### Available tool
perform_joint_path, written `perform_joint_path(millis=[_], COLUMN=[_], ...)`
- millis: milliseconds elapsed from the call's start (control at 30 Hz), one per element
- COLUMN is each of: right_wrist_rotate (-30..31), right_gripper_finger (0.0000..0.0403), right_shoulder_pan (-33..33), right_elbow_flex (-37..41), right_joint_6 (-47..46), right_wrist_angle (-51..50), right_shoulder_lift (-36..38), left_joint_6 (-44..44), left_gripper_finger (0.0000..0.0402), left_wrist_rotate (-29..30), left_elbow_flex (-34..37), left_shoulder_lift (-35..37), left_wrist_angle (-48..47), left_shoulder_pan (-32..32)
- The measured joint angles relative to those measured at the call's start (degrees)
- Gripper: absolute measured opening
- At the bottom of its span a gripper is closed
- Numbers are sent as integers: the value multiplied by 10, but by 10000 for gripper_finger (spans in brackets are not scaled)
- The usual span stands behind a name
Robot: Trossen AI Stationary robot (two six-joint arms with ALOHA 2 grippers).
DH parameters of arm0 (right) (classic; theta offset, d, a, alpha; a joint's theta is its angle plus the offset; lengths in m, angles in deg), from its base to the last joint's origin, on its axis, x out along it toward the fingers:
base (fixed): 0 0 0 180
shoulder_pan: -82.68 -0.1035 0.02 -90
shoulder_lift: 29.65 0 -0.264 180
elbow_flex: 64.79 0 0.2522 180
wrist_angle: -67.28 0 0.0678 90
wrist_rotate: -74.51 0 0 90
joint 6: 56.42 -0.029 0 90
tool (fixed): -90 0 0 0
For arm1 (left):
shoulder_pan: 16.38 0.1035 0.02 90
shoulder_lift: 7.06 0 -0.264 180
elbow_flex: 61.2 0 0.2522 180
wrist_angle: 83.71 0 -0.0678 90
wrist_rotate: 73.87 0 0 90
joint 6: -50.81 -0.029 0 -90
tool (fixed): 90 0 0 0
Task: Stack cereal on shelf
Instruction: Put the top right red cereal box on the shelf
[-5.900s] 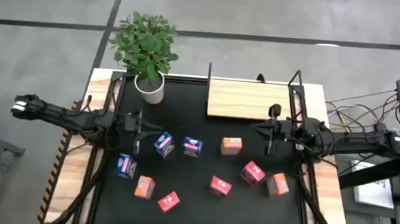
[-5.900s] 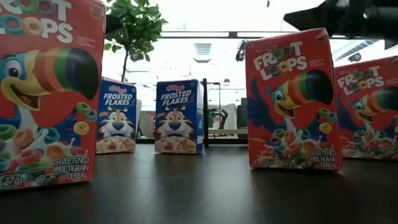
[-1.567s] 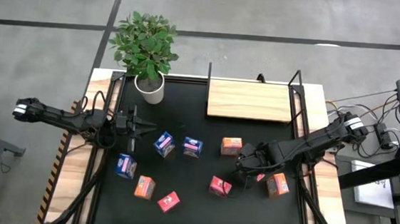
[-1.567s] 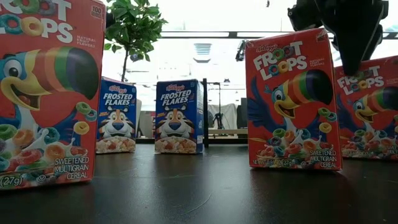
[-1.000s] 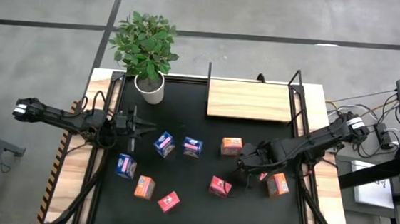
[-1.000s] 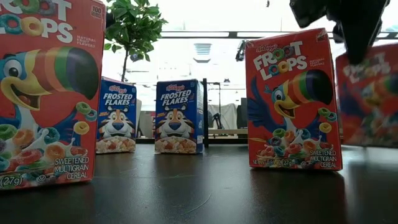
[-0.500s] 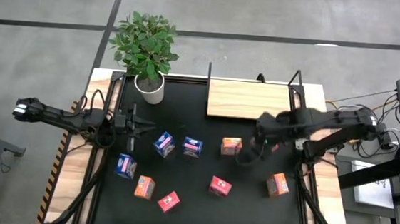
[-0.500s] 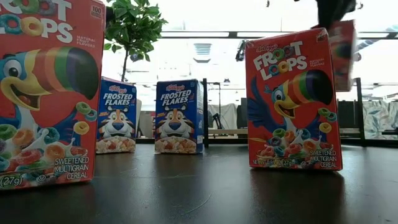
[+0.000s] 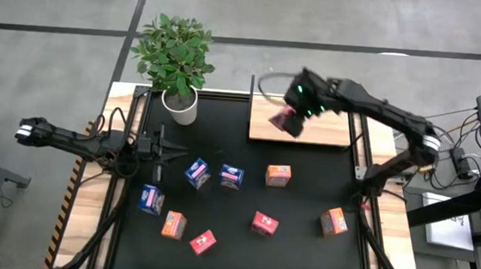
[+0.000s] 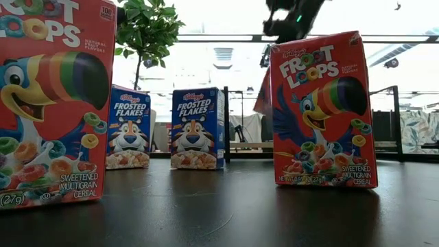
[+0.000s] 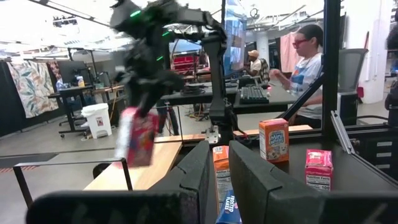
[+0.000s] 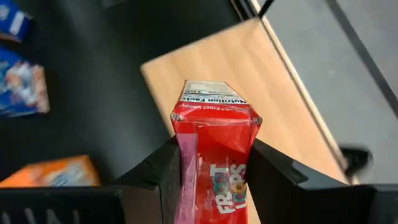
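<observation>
A red cereal box [image 9: 281,119] is held clamped between the fingers of the right gripper [image 12: 211,163], above the left part of the shelf [image 9: 327,124], near its front edge. Below the gripper the light-wood board is seen, with black tabletop [image 9: 216,227] beside it. An orange box [image 9: 278,175] stands on the table just in front of the shelf. The left gripper [image 9: 167,152] is kept slightly open, empty, at the table's left side; a blue box [image 9: 197,173] lies just beyond its tips. Remaining boxes are scattered on the tabletop.
</observation>
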Motion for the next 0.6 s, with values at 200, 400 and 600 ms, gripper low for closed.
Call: perform_joint_path(millis=[200,400,600], right_wrist_rotate=[-39,-41,-43], right_gripper_finger=[146,146,159], right_shoulder_pan=[71,82,83], right_elbow_flex=[-58,-125,-152], right_joint_6=[102,122,136], right_wrist_angle=[-30,-87,-84], right_shoulder_lift=[-105,-170,-199], left_joint_6=[0,-3,-4], left_gripper_finger=[45,45,45], left_wrist_rotate=[0,0,0], left_elbow_flex=[0,0,0], left_shoulder_lift=[0,0,-3], left_wrist_angle=[4,9,14], left_shoulder_pan=[0,0,0])
